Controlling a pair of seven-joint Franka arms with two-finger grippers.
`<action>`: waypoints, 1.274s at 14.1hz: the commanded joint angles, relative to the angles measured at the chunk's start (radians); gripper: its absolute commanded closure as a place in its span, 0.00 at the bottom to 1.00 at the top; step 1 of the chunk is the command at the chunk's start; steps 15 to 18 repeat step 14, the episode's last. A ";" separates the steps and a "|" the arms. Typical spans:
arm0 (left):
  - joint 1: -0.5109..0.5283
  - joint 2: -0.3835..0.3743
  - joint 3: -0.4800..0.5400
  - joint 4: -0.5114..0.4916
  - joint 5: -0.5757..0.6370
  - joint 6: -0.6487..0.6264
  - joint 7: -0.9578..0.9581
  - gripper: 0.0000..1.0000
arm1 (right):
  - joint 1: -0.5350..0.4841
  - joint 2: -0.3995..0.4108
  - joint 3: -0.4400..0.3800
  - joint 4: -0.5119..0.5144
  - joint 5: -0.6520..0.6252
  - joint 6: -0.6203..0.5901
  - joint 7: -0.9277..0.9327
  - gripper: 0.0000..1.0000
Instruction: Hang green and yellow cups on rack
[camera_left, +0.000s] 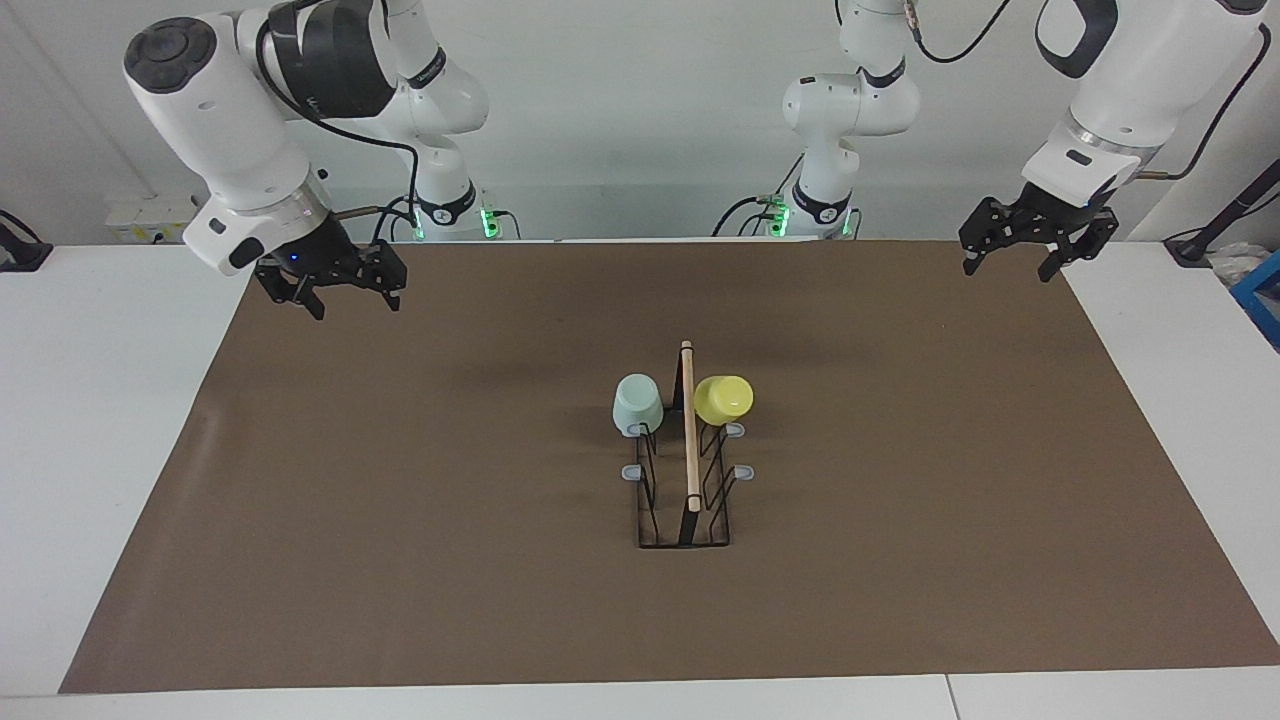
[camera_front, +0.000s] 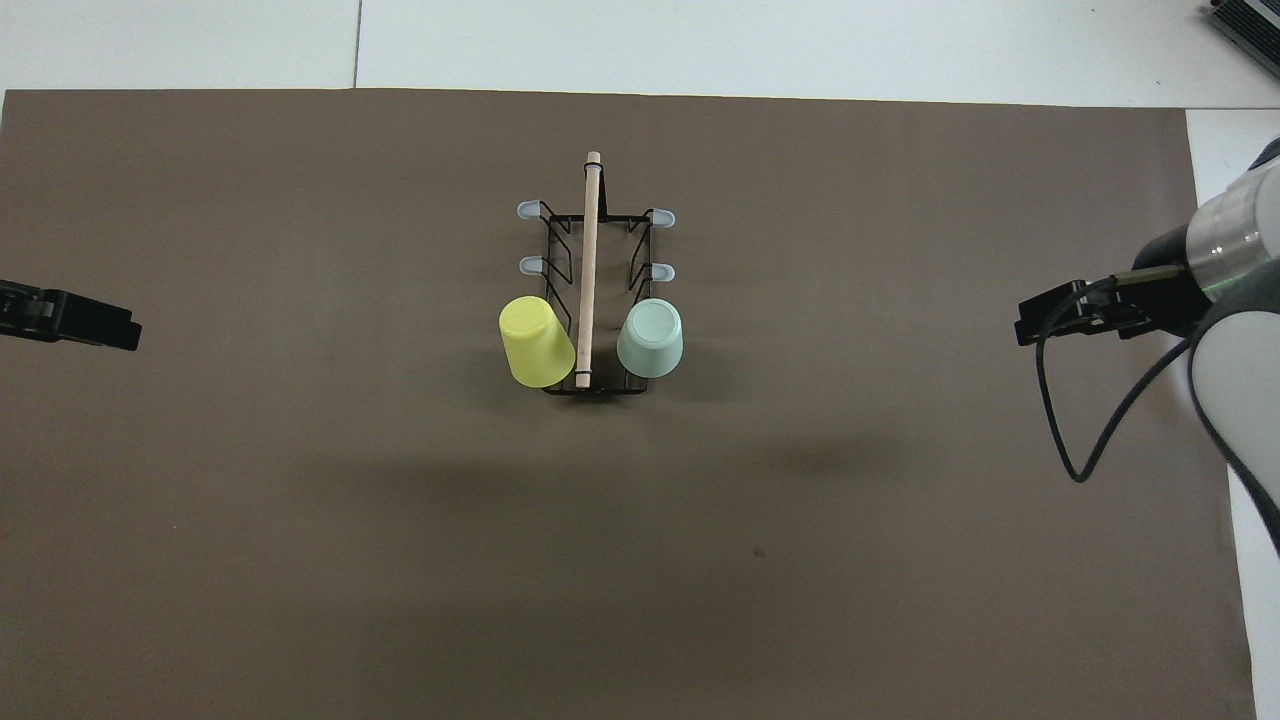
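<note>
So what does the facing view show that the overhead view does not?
Only the facing view shows much of both arms, their bases, and both pincers, left pincer and right pincer, raised, open and empty. Both views show the cup bottoms from above. Both show the green cup and yellow cup hung upside down on the rack, at its end nearer the robots, on the brown mat.
</note>
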 joint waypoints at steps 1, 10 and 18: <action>-0.012 -0.020 0.015 -0.010 0.009 -0.006 0.003 0.00 | -0.004 0.017 -0.007 0.032 -0.006 -0.026 0.015 0.00; -0.007 -0.021 0.018 -0.016 0.005 -0.002 0.003 0.00 | 0.007 0.014 -0.007 0.032 -0.007 -0.012 0.017 0.00; -0.007 -0.024 0.018 -0.016 0.003 -0.002 0.003 0.00 | 0.007 0.014 -0.007 0.030 -0.007 0.004 0.017 0.00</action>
